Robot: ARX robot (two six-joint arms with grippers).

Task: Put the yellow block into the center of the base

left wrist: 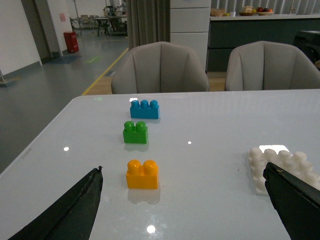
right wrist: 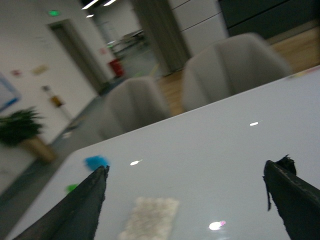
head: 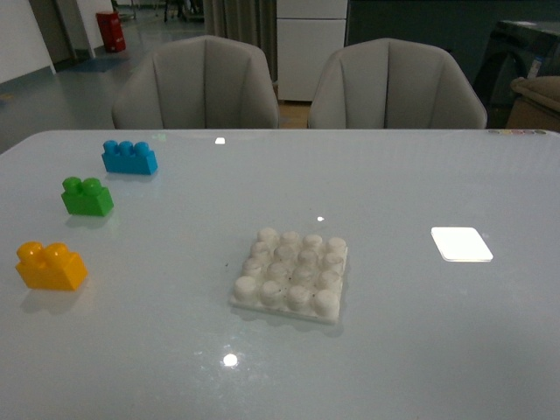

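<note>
Far left on the surface [head: 420, 341] the yellow block [head: 51, 266] sits untouched, well apart from the base [head: 290, 274], so I judge nothing is done yet: left hand [left wrist: 182, 172] and right hand [right wrist: 185, 170] both gape wide, empty, with grasp and insertion all left.

Bare tabletop [head: 157, 302] between yellow block [head: 51, 265], base [head: 290, 276]

Down the frame's left run a blue brick [head: 129, 157], a green brick [head: 87, 197] and the orange-tinged yellow block [head: 51, 266], all plain, while the white base [head: 291, 275] at centre bears a four-by-four stud grid on the pale grey desk [head: 437, 350].
</note>
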